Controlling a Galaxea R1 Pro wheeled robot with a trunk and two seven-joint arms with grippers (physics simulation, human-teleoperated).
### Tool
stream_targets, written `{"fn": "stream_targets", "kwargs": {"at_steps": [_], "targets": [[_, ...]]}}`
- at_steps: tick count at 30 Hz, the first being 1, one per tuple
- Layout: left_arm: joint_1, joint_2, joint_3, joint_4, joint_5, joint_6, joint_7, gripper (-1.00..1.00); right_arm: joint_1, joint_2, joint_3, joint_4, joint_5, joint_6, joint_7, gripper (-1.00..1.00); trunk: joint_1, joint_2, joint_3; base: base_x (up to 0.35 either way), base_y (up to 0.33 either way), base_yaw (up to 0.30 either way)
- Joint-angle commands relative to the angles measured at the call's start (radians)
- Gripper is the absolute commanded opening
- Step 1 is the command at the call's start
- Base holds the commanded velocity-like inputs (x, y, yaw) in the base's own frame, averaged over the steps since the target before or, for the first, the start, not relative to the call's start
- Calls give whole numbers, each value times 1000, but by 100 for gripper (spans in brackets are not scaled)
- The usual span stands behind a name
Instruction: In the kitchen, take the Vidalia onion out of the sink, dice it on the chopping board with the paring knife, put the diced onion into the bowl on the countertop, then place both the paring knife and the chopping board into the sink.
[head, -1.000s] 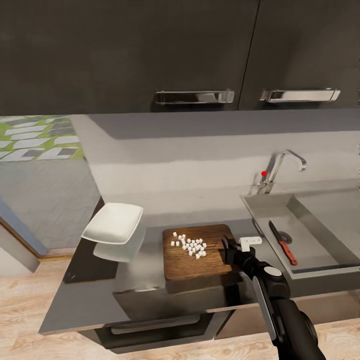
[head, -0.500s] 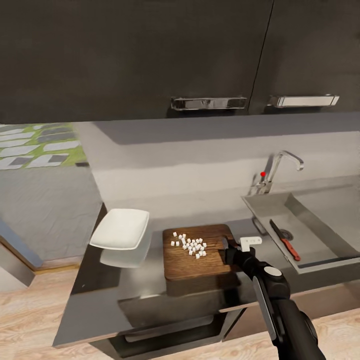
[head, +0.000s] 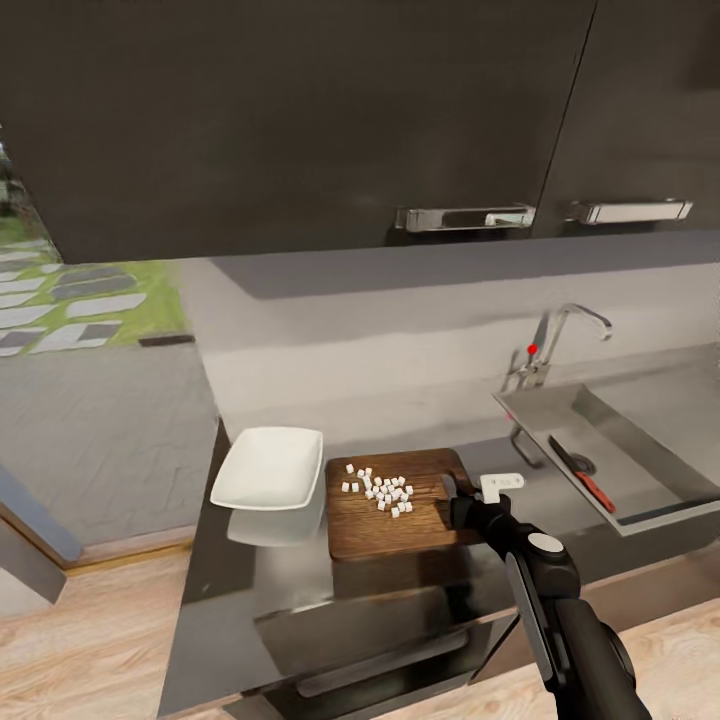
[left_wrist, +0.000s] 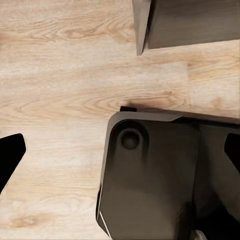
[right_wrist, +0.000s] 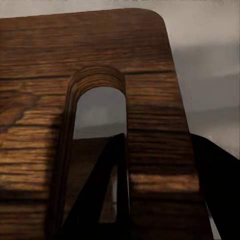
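**Wooden board in the right gripper's hold, onion dice still on top**

Dark-brown and grained, the chopping board (head: 400, 503) is held up off the grey countertop (head: 270, 590) with a scatter of small white diced onion (head: 380, 488) heaped toward its far half. The right gripper (head: 452, 497) is closed on the board's short end nearest the sink (head: 600, 450); in the right wrist view one dark finger (right_wrist: 102, 195) passes through the oblong handle slot (right_wrist: 100, 117) and the other lies outside the board's edge, pinching the wood between them. Just beside the board, on the side away from the sink, sits the white bowl (head: 268, 468), nothing visible inside it, its near corner almost touching the board. The paring knife (head: 582, 474) rests in the sink basin, dark blade toward the faucet (head: 560, 335), red handle toward the front wall. Dark upper cabinets (head: 300, 110) with chrome handles hang above the board. The left wrist view looks down on pale wood flooring (left_wrist: 75, 65) and the robot's dark base (left_wrist: 160, 175); the left gripper's black fingertips (left_wrist: 10, 155) stand wide apart, holding nothing.
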Motion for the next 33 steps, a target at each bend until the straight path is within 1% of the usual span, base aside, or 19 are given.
{"fn": "stream_targets", "kwargs": {"at_steps": [1,5,16,22,33], "targets": [[0,2,-6,-1,10,-3,8,100,-1,1,-2,-2,6,5,8,-100,1,-2,0,0,308,-120],[0,2,-6,-1,10,-3,8,100,-1,1,-2,-2,6,5,8,-100,1,-2,6,0,271,-120],[0,2,-6,-1,10,-3,8,100,-1,1,-2,-2,6,6,8,-100,1,-2,24,0,38,-117],[0,2,-6,-1,10,-3,8,100,-1,2,-1,-2,6,34,7,-100,1,-2,34,0,162,-111],[0,2,-6,-1,10,-3,8,100,-1,2,-2,-3,6,41,7,-100,1,-2,52,0,175,-103]]}}
